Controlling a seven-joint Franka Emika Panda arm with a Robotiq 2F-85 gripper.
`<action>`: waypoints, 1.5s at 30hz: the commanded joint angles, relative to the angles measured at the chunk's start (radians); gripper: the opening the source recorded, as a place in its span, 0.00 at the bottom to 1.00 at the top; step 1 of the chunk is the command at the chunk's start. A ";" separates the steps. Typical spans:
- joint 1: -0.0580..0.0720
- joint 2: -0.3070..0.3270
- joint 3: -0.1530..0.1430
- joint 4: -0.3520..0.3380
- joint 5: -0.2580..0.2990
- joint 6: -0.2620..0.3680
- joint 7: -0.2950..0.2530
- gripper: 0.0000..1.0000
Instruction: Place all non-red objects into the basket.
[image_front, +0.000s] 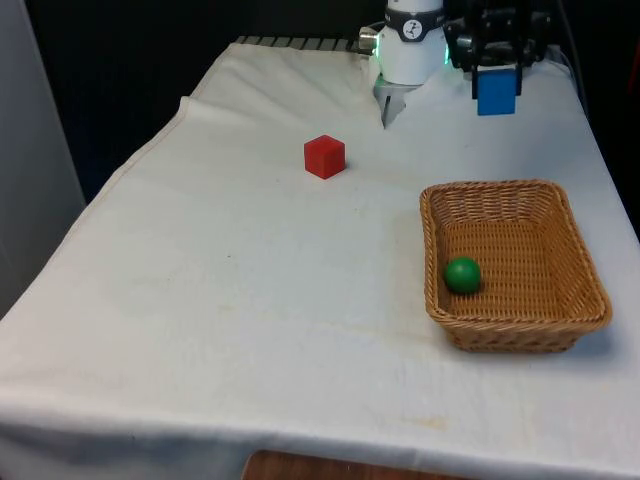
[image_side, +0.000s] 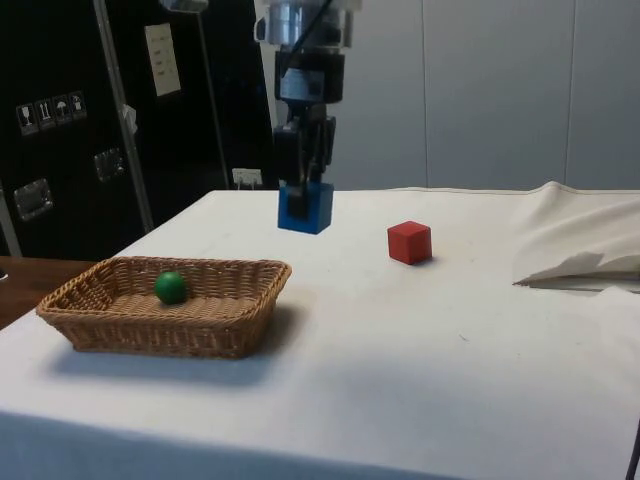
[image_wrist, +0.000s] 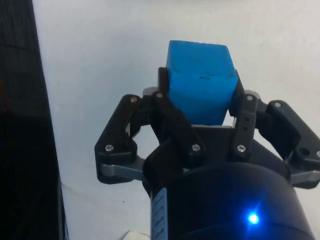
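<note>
A blue cube (image_front: 496, 92) (image_side: 305, 207) (image_wrist: 200, 82) hangs clear of the cloth, with my gripper (image_front: 496, 68) (image_side: 305, 185) (image_wrist: 199, 95) shut on it. It is held above the table's far end, beyond the wicker basket (image_front: 575, 235) (image_side: 230, 305). Inside the basket lies a green ball (image_front: 462, 275) (image_side: 171, 287). A red cube (image_front: 324, 157) (image_side: 410, 242) rests on the cloth, off toward the front view's left of the basket.
The white cloth bunches into folds (image_side: 575, 245) at the table's edge in the side view. Open cloth (image_front: 230, 300) stretches between the red cube and the near edge.
</note>
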 joint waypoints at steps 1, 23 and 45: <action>0.004 0.019 0.003 0.016 0.007 0.002 -0.007 0.01; -0.004 0.177 0.020 0.148 0.028 -0.012 -0.114 0.01; -0.022 0.406 0.005 0.403 0.020 -0.077 -0.167 0.01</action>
